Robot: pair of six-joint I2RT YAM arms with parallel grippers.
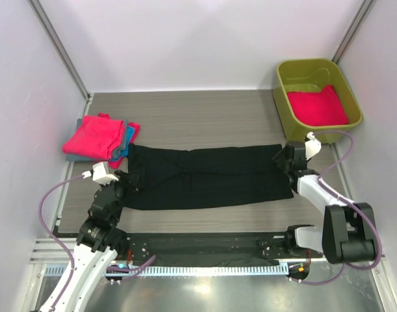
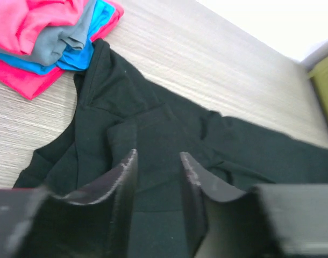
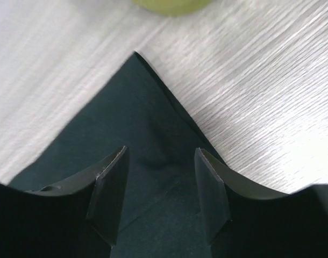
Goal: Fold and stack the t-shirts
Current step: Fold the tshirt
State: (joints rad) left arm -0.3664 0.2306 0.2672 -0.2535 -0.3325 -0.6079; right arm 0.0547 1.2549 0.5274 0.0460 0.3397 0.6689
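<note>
The black t-shirt [image 1: 205, 177] lies spread lengthwise across the table, folded into a long band. My left gripper [image 1: 122, 184] is open well above its left end; the wrist view shows black cloth [image 2: 153, 123] between and below the fingers. My right gripper [image 1: 284, 160] is open over the shirt's right end, near a pointed corner of the cloth [image 3: 148, 113]. A stack of folded tees, hot-pink [image 1: 94, 135] over blue [image 1: 125, 140], sits at the left; it also shows in the left wrist view [image 2: 40, 32]. Another hot-pink tee [image 1: 317, 107] lies in the tub.
The olive-green plastic tub [image 1: 286, 97] stands at the back right, close behind my right gripper. White walls enclose the table on three sides. A metal rail [image 1: 205, 260] runs along the near edge by the arm bases.
</note>
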